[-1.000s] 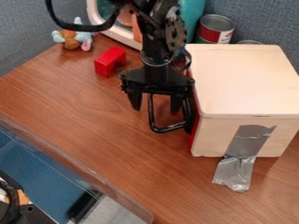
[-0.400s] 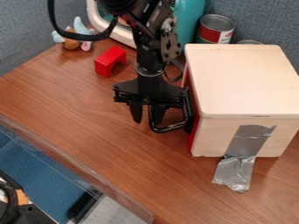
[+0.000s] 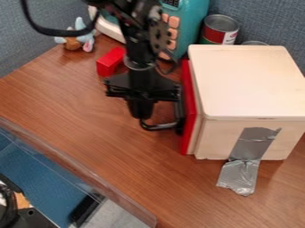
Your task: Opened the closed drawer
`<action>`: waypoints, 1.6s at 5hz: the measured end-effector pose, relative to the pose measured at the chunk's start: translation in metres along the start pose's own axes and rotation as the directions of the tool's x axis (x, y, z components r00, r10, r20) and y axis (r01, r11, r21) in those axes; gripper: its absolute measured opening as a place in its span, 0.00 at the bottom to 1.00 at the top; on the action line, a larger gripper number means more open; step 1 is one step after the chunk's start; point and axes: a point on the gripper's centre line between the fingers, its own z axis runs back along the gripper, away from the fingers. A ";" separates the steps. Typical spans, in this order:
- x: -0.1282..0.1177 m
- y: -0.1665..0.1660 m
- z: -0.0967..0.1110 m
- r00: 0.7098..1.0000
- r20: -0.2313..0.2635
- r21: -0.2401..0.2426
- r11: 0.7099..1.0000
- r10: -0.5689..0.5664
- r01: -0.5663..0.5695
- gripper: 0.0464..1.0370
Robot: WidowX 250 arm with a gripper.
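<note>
The camera view had the drawer (image 3: 189,107) at the left side of a pale wooden box (image 3: 247,84), which stood on the brown surface (image 3: 119,169). The drawer was slightly open, its red front just off the box and a narrow strip of pale wood bared behind it. It looked rigid and probably fairly light, likely wood, so it should have taken a firm, steady pull without bending; the greater worry was that it might bind if drawn askew, or drag the box along, although the silver tape (image 3: 253,144) running from the box down to the surface seemed meant to prevent that. The place to take hold was the black handle (image 3: 159,127), a stiff, slim loop standing out from the red front, and best by its outer bar, square to the direction of travel. Being smooth, it could have slid in a loose grip. The claw (image 3: 142,114) hung downward at that outer bar, its fingers drawn together and apparently clenched on it, to the left of the red front, with hardly any gap between them.
</note>
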 end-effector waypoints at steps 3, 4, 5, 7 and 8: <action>-0.007 0.048 0.003 0.999 -0.030 0.068 0.997 0.023 -0.021 0.07; -0.009 0.058 0.004 0.999 -0.037 0.082 0.996 0.028 -0.025 0.07; -0.012 0.068 0.006 0.999 -0.036 0.095 0.995 0.041 -0.037 0.07; -0.017 0.074 0.008 0.998 -0.035 0.113 0.992 0.061 -0.057 0.07; -0.019 0.076 0.008 0.996 -0.033 0.124 0.989 0.082 -0.077 0.11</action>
